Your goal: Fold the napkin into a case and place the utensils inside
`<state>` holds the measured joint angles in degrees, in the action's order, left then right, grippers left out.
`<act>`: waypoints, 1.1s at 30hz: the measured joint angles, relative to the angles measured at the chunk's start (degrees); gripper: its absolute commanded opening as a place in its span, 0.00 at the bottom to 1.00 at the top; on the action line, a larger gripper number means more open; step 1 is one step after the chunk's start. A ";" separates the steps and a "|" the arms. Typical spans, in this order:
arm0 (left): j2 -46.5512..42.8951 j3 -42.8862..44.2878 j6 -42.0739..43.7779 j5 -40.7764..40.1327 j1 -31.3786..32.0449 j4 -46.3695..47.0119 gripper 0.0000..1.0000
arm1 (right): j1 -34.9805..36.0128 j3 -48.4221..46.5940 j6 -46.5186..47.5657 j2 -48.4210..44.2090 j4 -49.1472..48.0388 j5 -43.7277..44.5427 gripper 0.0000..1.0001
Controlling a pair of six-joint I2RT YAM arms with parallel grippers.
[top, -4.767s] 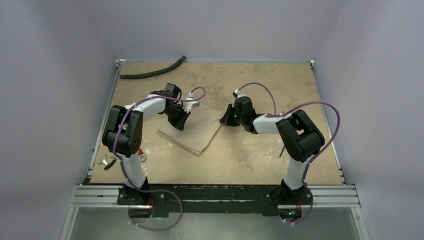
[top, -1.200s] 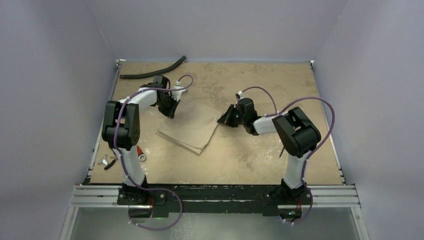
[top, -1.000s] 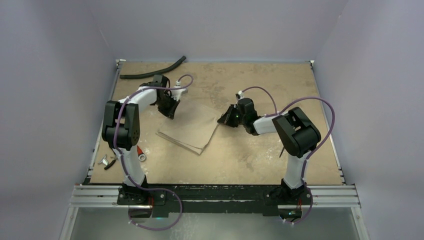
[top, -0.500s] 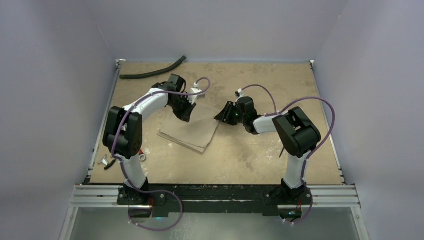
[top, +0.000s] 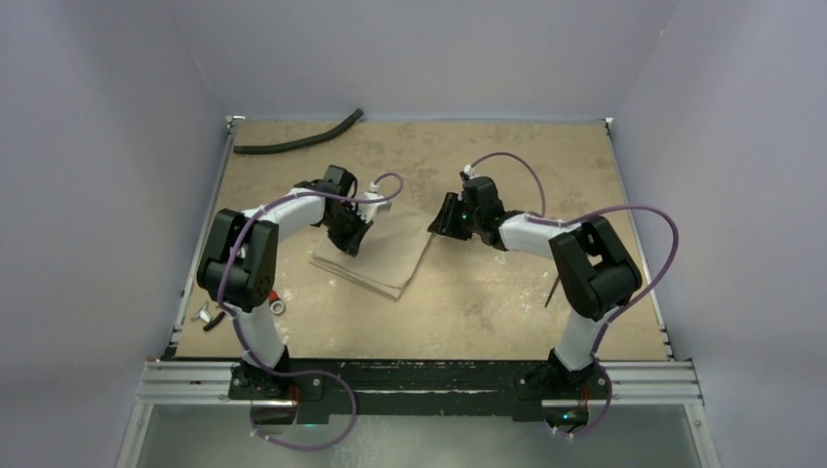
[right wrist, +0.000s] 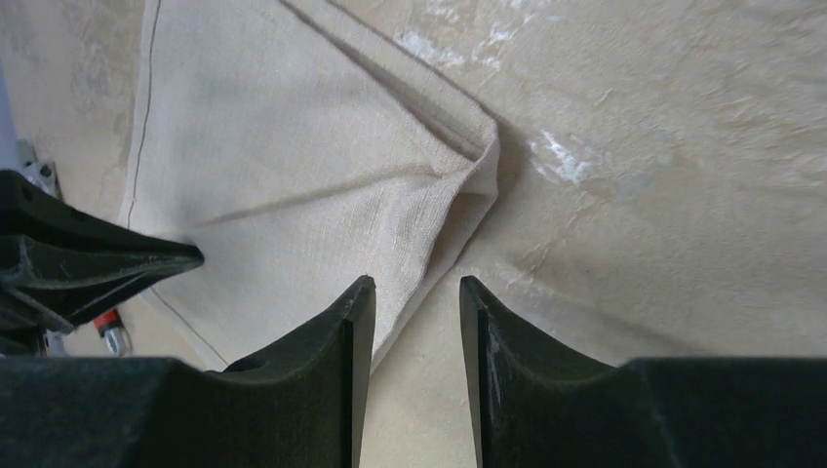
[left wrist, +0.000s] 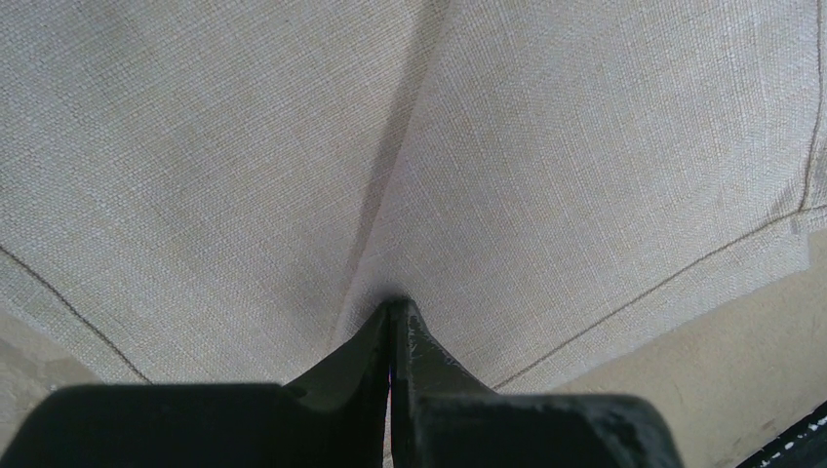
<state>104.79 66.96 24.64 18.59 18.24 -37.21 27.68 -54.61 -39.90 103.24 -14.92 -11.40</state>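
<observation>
Two arms meet over the napkin, which lies folded flat left of the tabletop's middle, its long layered edge running from the near corner up to a far right corner. The left hand is down on the cloth's near left part. Its fingers are pressed together, and a crease runs straight out from their tips, so a pinch of cloth looks caught there. A stitched hem crosses just right of them.

The right hand hangs just beside the far right corner with its fingers apart. Nothing is between them, and the cloth's edge passes under the left finger. Bare tabletop stretches right of the napkin and toward the near edge. A black hose lies along the far left edge, well apart. Some small objects sit at the near left edge, too small to identify.
</observation>
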 measured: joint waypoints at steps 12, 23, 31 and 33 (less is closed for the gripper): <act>-0.46 -0.76 -0.11 -0.31 0.00 1.33 0.01 | -0.42 -2.21 2.34 -3.82 -0.72 -2.23 0.00; -0.79 -0.85 -0.11 -0.66 0.00 1.64 0.01 | -3.45 -2.86 -0.20 8.41 -9.92 -10.97 0.00; -1.22 -1.40 -0.09 -1.09 0.00 1.97 0.01 | -7.61 -2.64 -2.69 14.16 -18.58 -18.62 0.00; -1.60 -1.75 -0.09 -1.42 0.00 1.99 0.01 | -7.85 -2.51 -2.78 14.29 -19.12 -18.97 0.00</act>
<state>103.20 65.21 24.56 17.17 18.24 -35.22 19.84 -57.12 -42.68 117.54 -34.04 -30.37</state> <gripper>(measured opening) 0.012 0.004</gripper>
